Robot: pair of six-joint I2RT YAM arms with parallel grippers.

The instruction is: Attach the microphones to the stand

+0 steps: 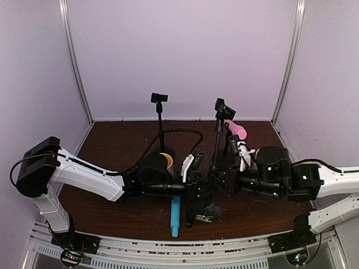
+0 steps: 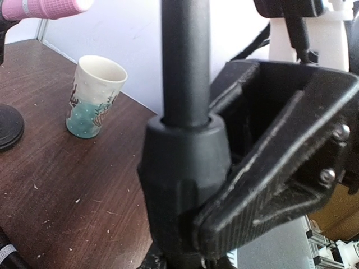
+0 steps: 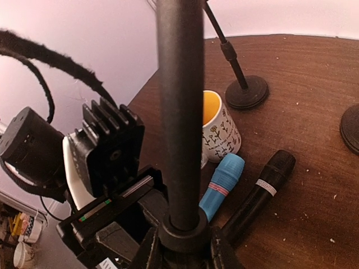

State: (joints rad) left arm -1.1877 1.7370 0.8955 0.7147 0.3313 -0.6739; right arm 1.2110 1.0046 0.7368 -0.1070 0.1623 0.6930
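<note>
Both grippers meet at the middle stand (image 1: pixel 217 140), a black pole with an empty clip on top. My left gripper (image 1: pixel 197 188) (image 2: pixel 185 235) is shut on its thick collar (image 2: pixel 185 168). My right gripper (image 1: pixel 222 180) (image 3: pixel 183 246) is shut on the same collar (image 3: pixel 182 232) from the other side, fingers (image 3: pixel 147 252) flanking it. The light blue microphone (image 1: pixel 175 216) (image 3: pixel 222 185) and the black microphone (image 3: pixel 261 193) lie flat on the table beside it. The pink microphone (image 1: pixel 236 130) (image 2: pixel 47 8) sits high in a clip on another stand.
A third stand (image 1: pixel 160 120) rises at the back left, its round base (image 3: pixel 247 92) on the table. A mug with a yellow inside (image 1: pixel 166 161) (image 3: pixel 219 131) stands by the blue microphone. A teal and white mug (image 2: pixel 95 95) and another base (image 2: pixel 7 126) are nearby. A cable (image 1: pixel 179 133) loops over the table.
</note>
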